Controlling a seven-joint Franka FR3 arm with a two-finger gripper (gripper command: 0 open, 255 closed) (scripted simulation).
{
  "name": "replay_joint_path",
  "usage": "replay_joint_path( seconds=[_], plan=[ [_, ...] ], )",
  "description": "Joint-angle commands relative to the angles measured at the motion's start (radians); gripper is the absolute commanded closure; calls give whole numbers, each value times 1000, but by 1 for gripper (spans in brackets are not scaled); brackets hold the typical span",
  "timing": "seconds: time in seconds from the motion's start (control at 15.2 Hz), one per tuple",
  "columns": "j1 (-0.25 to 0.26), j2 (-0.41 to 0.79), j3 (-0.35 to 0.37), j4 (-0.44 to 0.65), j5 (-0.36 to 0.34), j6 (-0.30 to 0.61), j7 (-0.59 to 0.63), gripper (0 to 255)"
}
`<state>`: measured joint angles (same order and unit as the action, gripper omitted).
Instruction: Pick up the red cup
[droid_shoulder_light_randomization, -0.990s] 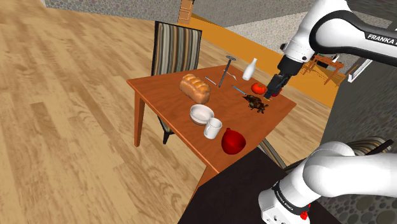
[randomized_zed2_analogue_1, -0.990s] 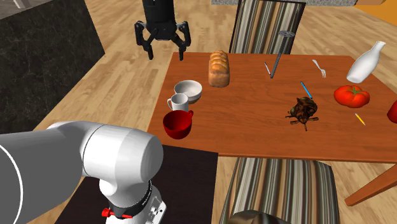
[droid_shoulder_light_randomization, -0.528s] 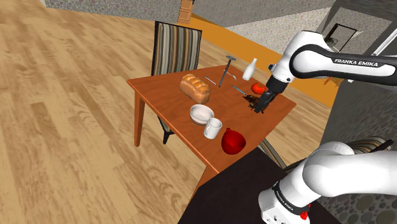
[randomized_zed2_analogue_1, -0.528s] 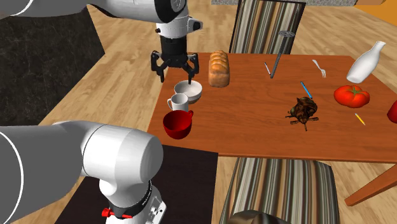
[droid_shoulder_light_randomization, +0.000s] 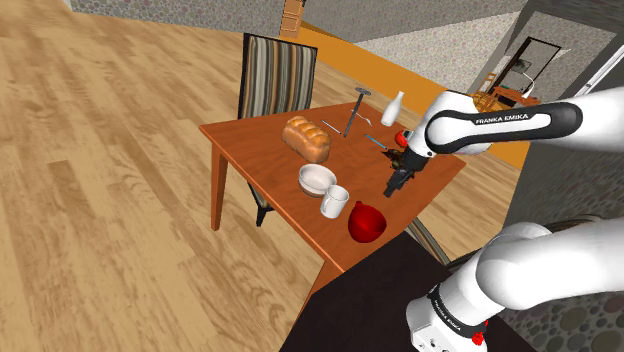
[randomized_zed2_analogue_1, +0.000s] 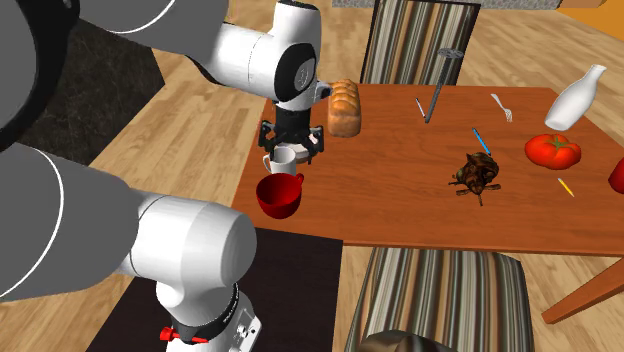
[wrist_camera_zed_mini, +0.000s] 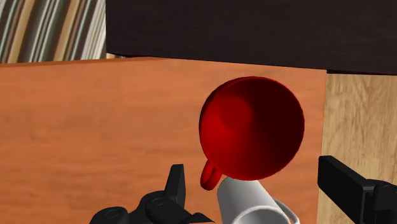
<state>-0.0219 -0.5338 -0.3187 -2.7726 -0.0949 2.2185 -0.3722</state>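
Observation:
The red cup stands upright near the table corner closest to the stand, with its handle turned toward a white mug right beside it. My gripper is open and hangs low over the white mug, a short way from the red cup. In the wrist view, the red cup lies just beyond my open gripper, its handle pointing back at me. The white mug sits below and between the spread fingers, and nothing is held.
On the wooden table are a white bowl, a bread loaf, a tomato, a white bottle, a fork, a blue pen and a brown figure. Striped chairs stand at both long sides.
The arm has swung down and across the table. The gripper has gone from beyond the table's edge, past the bowl, to low over the white mug beside the red cup.

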Motion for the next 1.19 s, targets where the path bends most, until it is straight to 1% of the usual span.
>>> replay_joint_path(
  seconds=[0.0, 0.2, 0.33, 0.4, 0.73, 0.86, 0.92, 1.06, 1.12],
  plan=[
    [14, 70, -31, -11, 17, 80, -36, 0],
    [49, 199, -87, -19, 69, 208, -114, 0],
    [86, 294, -128, -15, 134, 290, -185, 0],
    [108, 346, -148, -10, 180, 328, -230, 0],
    [143, 434, -165, -11, 273, 405, -306, 0],
    [158, 474, -169, -10, 324, 436, -346, 0],
    [169, 507, -170, -7, 372, 459, -382, 0],
    [167, 507, -168, -7, 372, 459, -382, 0],
    [168, 507, -168, -7, 372, 460, -383, 255]
  ],
)
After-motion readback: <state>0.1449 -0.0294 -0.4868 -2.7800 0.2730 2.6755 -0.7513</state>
